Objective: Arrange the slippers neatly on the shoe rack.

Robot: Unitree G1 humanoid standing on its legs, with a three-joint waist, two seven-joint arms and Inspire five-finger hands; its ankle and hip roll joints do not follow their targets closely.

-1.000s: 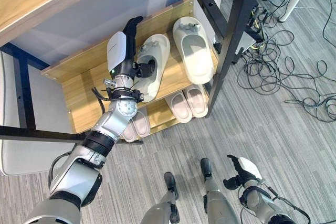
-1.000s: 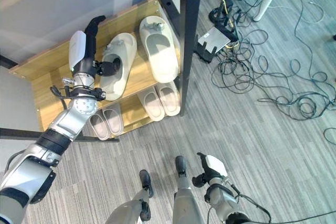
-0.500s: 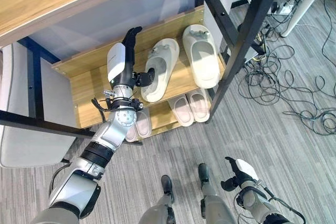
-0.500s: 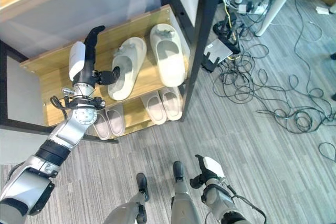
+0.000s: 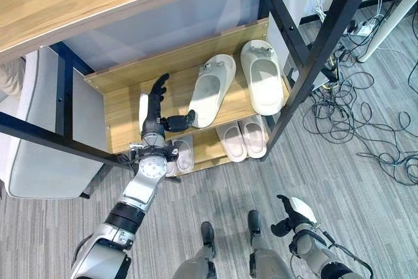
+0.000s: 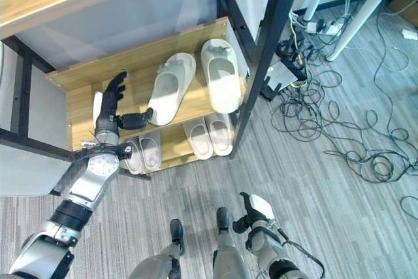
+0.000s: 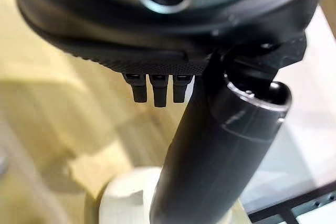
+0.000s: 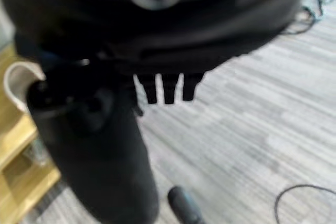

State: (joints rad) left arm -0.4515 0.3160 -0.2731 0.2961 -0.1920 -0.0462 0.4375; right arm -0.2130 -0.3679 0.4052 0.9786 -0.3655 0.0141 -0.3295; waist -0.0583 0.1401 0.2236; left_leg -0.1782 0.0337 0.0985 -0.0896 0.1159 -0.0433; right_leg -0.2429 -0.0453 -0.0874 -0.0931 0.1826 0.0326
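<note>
A grey padded panel (image 5: 39,155) stands at the far left, behind the black metal frame (image 5: 62,99) of the low wooden shoe rack (image 5: 121,106), whose pale boards show a fine straight grain. The left hand (image 5: 155,106) reaches over the left part of the upper shelf, its dark fingers straight and spread, its thumb stretched right toward the heel of the nearer cream slipper; it grasps nothing, and whether the thumb tip touches the heel cannot be told.

On the lower shelf, below the hand, lies a small pair of pale pink slippers (image 5: 183,155), smooth and rounded, side by side.

To the right on the upper shelf lies a pair of cream moulded foam slippers: the left cream slipper (image 5: 210,89) is turned at an angle, its toe leaning toward its mate, while the right cream slipper (image 5: 262,85) lies straight near the rack's right post. Both have thick rounded soles and a broad closed strap.

Under them sits a second pair of pale pink slippers (image 5: 241,138), set neatly together.

The grey striped carpet floor (image 5: 366,213) spreads to the right, with tangled black cables (image 5: 366,122). The right hand (image 5: 294,213) hangs low over the carpet, its fingers loosely relaxed, holding nothing.
</note>
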